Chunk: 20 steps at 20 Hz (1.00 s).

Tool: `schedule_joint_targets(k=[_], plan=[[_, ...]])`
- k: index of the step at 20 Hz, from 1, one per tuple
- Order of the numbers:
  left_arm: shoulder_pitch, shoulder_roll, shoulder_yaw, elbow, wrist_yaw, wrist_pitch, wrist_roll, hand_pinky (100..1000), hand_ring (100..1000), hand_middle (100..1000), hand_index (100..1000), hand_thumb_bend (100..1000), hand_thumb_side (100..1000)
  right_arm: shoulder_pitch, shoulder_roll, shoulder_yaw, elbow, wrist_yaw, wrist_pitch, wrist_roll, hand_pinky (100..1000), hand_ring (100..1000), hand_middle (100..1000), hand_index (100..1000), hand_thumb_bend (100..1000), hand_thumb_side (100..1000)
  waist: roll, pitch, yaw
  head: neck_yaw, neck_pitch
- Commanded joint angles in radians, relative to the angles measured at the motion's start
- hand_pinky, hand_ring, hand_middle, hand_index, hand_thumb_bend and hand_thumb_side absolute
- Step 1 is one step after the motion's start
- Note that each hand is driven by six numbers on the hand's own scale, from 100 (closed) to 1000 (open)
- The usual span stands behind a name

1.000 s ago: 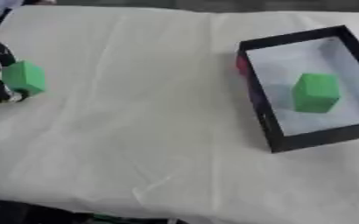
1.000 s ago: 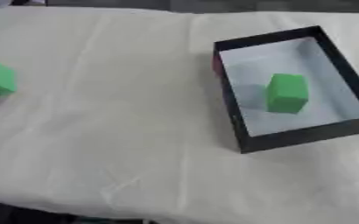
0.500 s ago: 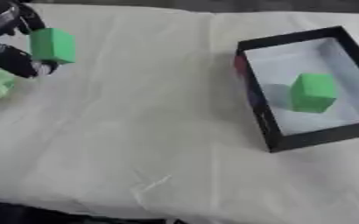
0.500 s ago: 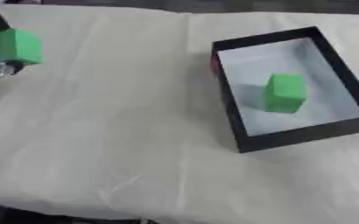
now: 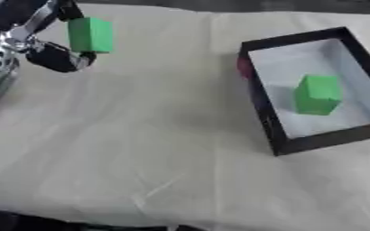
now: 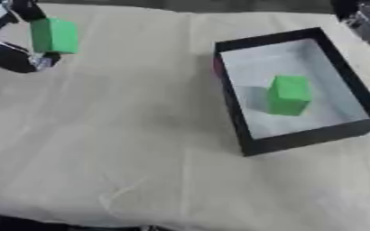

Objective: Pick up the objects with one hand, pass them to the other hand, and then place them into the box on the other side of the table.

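Green block (image 5: 90,34) now hangs above the bench (image 5: 141,149) at the far left, pinched between the fingers and thumb of the left hand (image 5: 42,38). A second ago the same block was already held up in that hand at the left edge; half a second ago it was already rising, and now it is higher and further in toward the middle, with clear cloth showing under it. So the pick-up looks done and the carry toward the handover has begun.

Across the bench, on the right side, the black box (image 5: 261,106) lies open with a second green block (image 5: 317,94) already resting on its pale floor, unmoved through all the pictures. That suggests one object has been delivered and this is the next.

At the top right corner of the right eye view a dark and silver shape shows, most likely the right hand (image 6: 366,18); whether its fingers are spread or curled cannot be told from so little of it.

By my reading, the next step is the pass: the left hand must bring the block toward the centre, well apart from the box wall, so the other hand can meet it.
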Motion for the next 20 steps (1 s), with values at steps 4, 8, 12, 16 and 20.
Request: schedule_joint_targets(k=[4, 8, 12, 16, 20], plan=[[-0.011, -0.098, 0.012, 0.022, -0.058, -0.048, 0.082, 709, 686, 586, 474, 278, 100, -0.059, 0.006, 0.050, 0.011, 0.079, -0.007, 0.038, 961, 1000, 1000, 1000, 100, 415, -0.022, -0.021, 0.003, -0.008, -0.002], [-0.016, -0.147, 0.006, 0.041, -0.068, -0.068, 0.103, 705, 682, 582, 470, 267, 107, -0.092, 0.021, 0.087, 0.031, 0.121, -0.016, 0.057, 958, 1000, 1000, 1000, 100, 357, -0.027, -0.022, 0.008, -0.013, -0.002], [-0.023, -0.182, 0.001, 0.055, -0.059, -0.087, 0.120, 702, 679, 580, 467, 255, 118, -0.118, 0.039, 0.120, 0.053, 0.162, -0.032, 0.076, 957, 1000, 1000, 1000, 100, 319, -0.030, -0.023, 0.011, -0.021, -0.002], [-0.034, -0.211, -0.009, 0.065, -0.041, -0.110, 0.135, 705, 682, 579, 465, 243, 134, -0.142, 0.057, 0.146, 0.075, 0.191, -0.047, 0.097, 957, 1000, 1000, 1000, 100, 290, -0.031, -0.022, 0.014, -0.025, -0.002], [-0.051, -0.239, -0.027, 0.069, -0.016, -0.145, 0.150, 706, 682, 577, 462, 233, 143, -0.172, 0.079, 0.169, 0.105, 0.223, -0.059, 0.116, 955, 1000, 1000, 1000, 100, 271, -0.033, -0.019, 0.018, -0.037, -0.002]])
